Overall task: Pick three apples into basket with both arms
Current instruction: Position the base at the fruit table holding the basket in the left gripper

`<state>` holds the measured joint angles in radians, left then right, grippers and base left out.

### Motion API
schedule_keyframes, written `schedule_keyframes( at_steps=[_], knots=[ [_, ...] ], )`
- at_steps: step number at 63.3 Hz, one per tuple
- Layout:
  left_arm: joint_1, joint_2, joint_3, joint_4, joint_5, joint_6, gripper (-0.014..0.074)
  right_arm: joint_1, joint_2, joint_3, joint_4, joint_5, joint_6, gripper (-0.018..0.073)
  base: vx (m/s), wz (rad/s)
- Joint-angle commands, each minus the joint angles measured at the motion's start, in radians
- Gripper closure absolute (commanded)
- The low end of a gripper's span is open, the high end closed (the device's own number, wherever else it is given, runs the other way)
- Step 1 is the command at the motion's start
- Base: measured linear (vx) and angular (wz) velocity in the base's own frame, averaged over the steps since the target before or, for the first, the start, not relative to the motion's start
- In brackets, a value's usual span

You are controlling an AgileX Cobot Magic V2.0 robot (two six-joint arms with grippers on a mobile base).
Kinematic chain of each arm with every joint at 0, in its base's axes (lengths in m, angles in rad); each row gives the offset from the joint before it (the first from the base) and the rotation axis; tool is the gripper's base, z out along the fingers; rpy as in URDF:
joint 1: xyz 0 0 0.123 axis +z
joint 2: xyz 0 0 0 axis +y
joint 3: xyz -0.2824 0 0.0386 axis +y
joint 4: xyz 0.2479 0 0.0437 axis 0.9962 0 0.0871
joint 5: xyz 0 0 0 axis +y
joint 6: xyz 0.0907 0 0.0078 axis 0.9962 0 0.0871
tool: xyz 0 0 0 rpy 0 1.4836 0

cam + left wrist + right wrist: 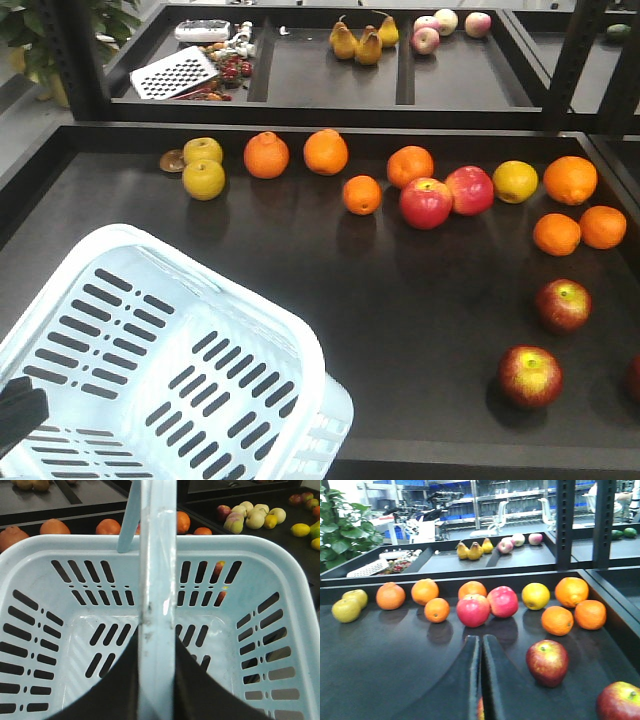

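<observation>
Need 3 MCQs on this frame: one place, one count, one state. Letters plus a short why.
1. Where does the basket sit in the front view? A) lower left B) upper right C) rear shelf
2. How many pears are on the rear shelf? A) one B) three C) six
3. What is in the basket? A) nothing B) one apple C) oranges

Answers: A, it fills the lower-left corner; B, three yellow-brown pears stand together; A, only its bare slotted bottom shows.

Only a red sliver [480,711] shows between the fingers of the right gripper [481,639], too little to name. Right of it, an apple [621,703] is cut by the edge.
</observation>
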<state>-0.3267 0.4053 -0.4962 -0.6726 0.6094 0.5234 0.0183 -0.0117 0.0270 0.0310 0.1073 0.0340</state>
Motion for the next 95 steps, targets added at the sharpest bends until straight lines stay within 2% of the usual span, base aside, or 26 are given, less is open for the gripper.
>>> schedule_keyframes(
  at_steps=[1, 95],
  knots=[
    [-0.002, 0.005, -0.028, -0.046, -0.083, -0.007, 0.0603, -0.007, -0.014, 0.015, -0.011, -0.067, -0.008, 0.0564, 0.09, -0.17],
    [-0.002, 0.005, -0.028, -0.046, -0.083, -0.007, 0.0603, -0.007, -0.014, 0.015, -0.011, -0.067, -0.008, 0.0564, 0.08, -0.04]
  ],
)
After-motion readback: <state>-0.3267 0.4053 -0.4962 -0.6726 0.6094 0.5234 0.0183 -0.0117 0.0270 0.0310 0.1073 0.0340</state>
